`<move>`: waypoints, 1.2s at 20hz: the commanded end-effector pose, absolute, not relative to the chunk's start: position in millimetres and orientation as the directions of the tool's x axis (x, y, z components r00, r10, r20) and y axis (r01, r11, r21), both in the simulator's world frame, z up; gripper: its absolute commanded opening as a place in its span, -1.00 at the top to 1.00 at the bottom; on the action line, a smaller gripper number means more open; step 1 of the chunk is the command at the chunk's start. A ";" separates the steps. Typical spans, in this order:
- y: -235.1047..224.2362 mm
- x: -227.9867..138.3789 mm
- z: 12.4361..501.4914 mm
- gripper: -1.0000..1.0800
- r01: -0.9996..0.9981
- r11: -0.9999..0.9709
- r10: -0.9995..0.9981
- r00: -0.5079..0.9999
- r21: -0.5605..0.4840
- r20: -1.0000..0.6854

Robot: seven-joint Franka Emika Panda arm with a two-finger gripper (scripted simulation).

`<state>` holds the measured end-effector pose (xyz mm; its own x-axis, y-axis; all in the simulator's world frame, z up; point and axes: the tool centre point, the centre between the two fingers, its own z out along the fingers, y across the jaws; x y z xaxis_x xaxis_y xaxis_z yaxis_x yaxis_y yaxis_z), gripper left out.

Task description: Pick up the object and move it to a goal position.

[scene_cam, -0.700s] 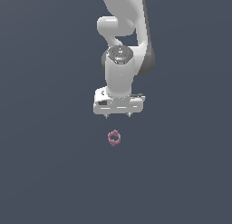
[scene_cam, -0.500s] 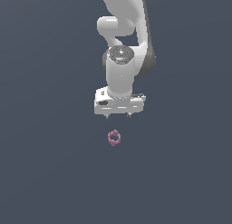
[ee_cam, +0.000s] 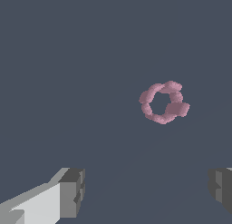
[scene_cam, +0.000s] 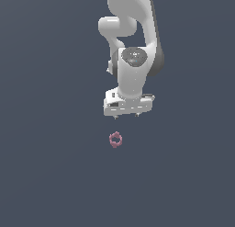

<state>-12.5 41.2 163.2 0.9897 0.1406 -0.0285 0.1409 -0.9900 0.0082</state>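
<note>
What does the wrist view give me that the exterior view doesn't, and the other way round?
Wrist view only: the pink ring's knobbly bumps and open centre up close, and the two grey fingertips spread wide apart. Exterior view only: the whole white arm, with the pincer above the ring, clear of it. Both: the ring lying free on the dark surface, ungrasped.

Dusty-pink knobbly ring (ee_cam: 163,102) on plain dark ground, tool (ee_cam: 147,191) fingers (ee_cam: 72,192) spread wide (nothing between them)
</note>
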 end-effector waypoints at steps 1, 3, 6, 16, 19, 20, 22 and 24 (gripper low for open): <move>39.0 -11.0 161.7 -0.92 0.139 -0.990 0.139 0.990 0.008 -0.028; 37.4 -8.1 158.8 -0.92 0.142 -0.990 0.141 0.990 0.007 -0.027; 33.0 -1.3 151.9 -0.92 0.145 -0.989 0.145 0.989 0.006 -0.024; 4.9 33.3 110.0 -0.92 0.164 -0.986 0.164 0.986 0.000 -0.007; -1.8 40.0 100.0 -0.92 0.169 -0.986 0.169 0.986 0.000 -0.004; -3.5 41.7 97.4 -0.92 0.170 -0.985 0.170 0.985 0.000 -0.003; -6.2 44.2 93.4 -0.92 0.171 -0.985 0.171 0.985 0.000 -0.001; -7.8 45.6 91.0 -0.92 0.172 -0.985 0.172 0.985 0.000 0.000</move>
